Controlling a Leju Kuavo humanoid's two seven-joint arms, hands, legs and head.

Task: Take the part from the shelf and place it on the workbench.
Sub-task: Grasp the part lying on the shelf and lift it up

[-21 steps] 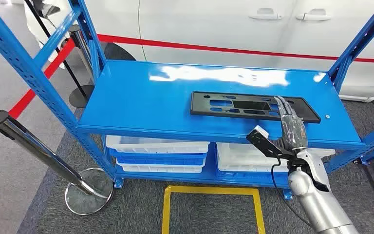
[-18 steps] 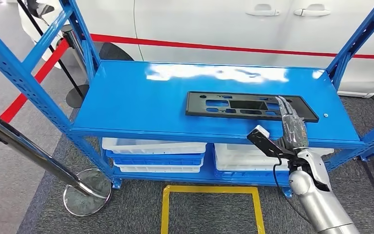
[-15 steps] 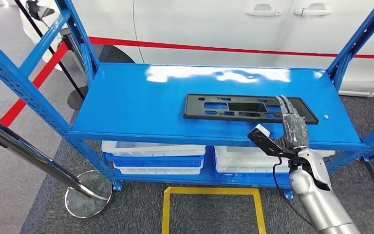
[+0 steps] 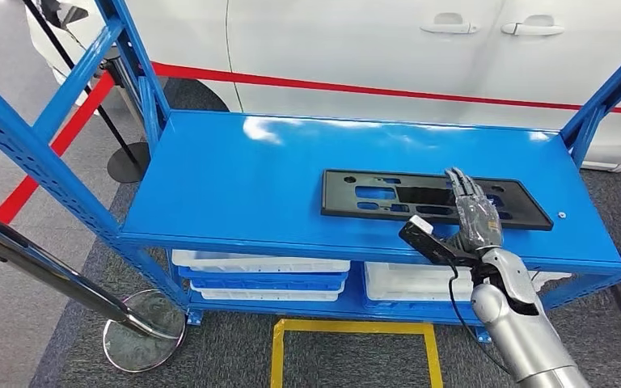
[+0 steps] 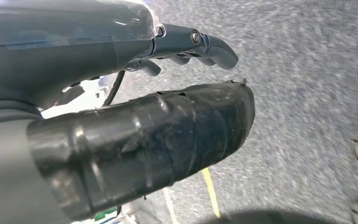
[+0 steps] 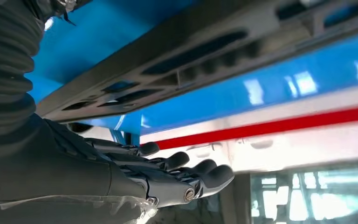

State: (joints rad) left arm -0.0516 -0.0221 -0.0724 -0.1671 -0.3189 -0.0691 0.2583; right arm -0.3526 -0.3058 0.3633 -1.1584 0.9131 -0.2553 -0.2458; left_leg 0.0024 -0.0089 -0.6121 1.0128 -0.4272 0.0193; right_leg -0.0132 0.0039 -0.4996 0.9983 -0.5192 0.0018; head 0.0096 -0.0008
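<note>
A flat black part with several cutouts lies lengthwise on the blue shelf top, toward its right front. My right hand reaches over the shelf's front edge, its fingers stretched out across the part's right half and holding nothing. In the right wrist view the part sits close by my right hand, with a gap between its straight fingers and the part. My left hand hangs over grey carpet with nothing in it.
Blue uprights frame the shelf at both ends. White and blue bins are stacked on the lower level. A chrome barrier post leans at the left. Yellow floor tape marks a square, and a white car stands behind.
The whole picture has shifted a little, so the camera moved. Relative to the part, my right hand now sits further along it toward its middle.
</note>
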